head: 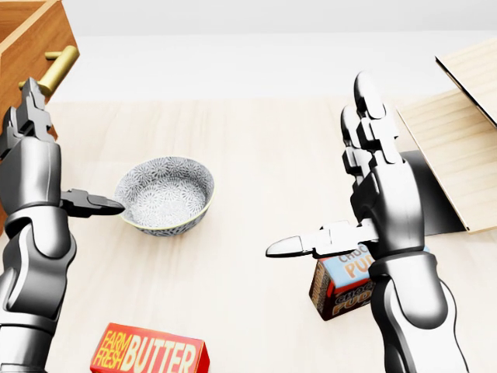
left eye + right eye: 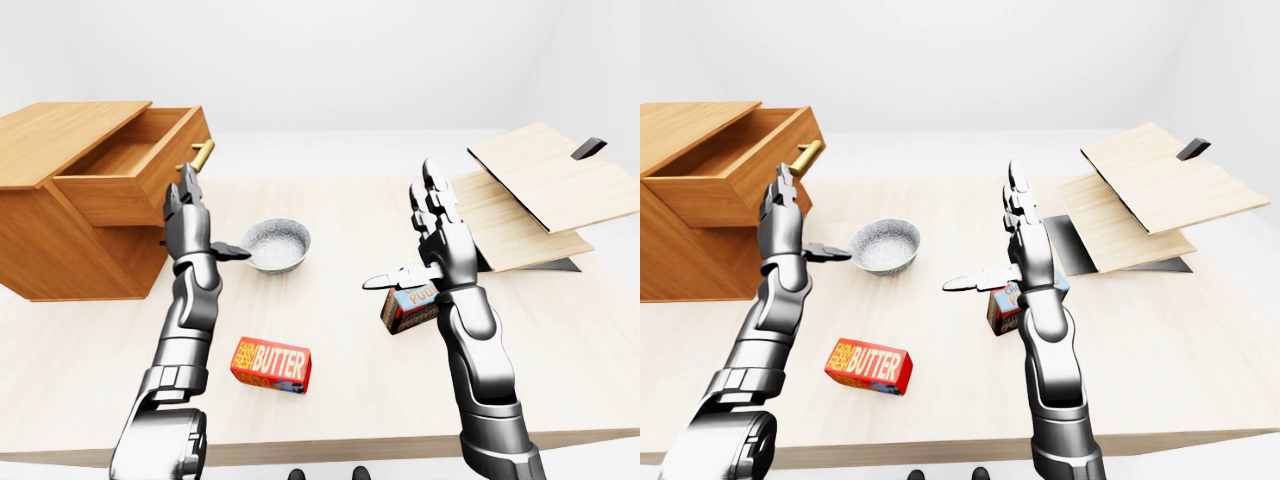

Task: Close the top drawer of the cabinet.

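In the left-eye view the cabinet [image 2: 70, 205] stands at the table's [image 2: 330, 400] left end with its top drawer [image 2: 140, 165] pulled out, brass handle [image 2: 203, 154] toward the patterned bowl [image 2: 275, 245]; the left hand [image 2: 190, 215] is raised beside the drawer face, fingers straight and spread, thumb over the bowl's left rim, holding nothing. In the head view the right hand [image 1: 373, 179] stands right of the bowl, wide open and empty, above a chocolate pudding box [image 1: 342, 284], a butter box [image 1: 151, 350] below the bowl. In the right-eye view, pale wooden boards [image 2: 1150, 195] lie well right of the bowl.
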Controlling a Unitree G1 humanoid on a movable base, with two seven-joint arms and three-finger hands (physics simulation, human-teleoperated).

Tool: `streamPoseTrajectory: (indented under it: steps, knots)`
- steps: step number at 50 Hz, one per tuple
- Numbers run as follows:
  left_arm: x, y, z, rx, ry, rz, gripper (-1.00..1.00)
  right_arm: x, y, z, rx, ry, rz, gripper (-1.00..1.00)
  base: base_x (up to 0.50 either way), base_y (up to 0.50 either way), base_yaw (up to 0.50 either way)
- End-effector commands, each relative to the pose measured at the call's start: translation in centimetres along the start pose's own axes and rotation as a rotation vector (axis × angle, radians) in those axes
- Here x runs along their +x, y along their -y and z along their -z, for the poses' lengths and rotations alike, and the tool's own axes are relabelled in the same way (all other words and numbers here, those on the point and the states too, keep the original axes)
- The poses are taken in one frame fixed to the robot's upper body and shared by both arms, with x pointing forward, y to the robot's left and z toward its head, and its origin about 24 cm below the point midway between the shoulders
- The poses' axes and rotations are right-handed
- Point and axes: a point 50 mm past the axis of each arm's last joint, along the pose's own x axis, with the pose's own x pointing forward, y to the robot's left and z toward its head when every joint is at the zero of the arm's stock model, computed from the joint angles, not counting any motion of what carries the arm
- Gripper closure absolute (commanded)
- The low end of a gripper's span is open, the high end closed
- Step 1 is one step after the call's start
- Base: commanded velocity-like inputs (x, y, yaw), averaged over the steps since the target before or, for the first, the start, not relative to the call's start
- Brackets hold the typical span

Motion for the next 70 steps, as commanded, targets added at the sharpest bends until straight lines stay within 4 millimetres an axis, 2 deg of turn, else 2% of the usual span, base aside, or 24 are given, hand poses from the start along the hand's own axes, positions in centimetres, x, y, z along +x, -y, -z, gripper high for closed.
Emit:
streamPoseTrajectory:
  steps: [1,7,15,22,27,58,70]
  knots:
    - [1.5,-2.4,1.6,0.035,-0.053,-0.101,-1.0,0.0,0.0,0.1,-0.001,-0.003,-0.001,-1.0,0.0,0.0,0.0]
    - [2.4,-3.9,2.0,0.04,-0.072,-0.154,-1.0,0.0,0.0,0.1,-0.002,-0.006,-0.001,-1.0,0.0,0.0,0.0]
    - [3.1,-4.7,2.6,0.076,-0.095,-0.186,-1.0,0.0,0.0,0.1,-0.002,-0.006,-0.001,-1.0,0.0,0.0,0.0]
    - [4.9,-6.0,3.9,0.143,-0.195,-0.219,-1.0,-0.1,0.0,0.2,-0.005,-0.008,-0.001,-1.0,0.0,0.0,0.0]
    - [5.4,-6.6,4.2,0.164,-0.224,-0.229,-1.0,-0.1,0.1,0.2,-0.005,-0.011,-0.001,-1.0,0.0,0.0,0.0]
    - [5.2,-7.0,6.1,0.248,-0.296,-0.19,-1.0,-0.1,0.0,0.4,-0.006,-0.019,0.0,-1.0,0.0,0.0,0.0]
    - [5.2,-7.2,6.2,0.256,-0.297,-0.194,-1.0,-0.1,0.1,0.3,-0.006,-0.015,0.003,-1.0,0.0,0.0,0.0]
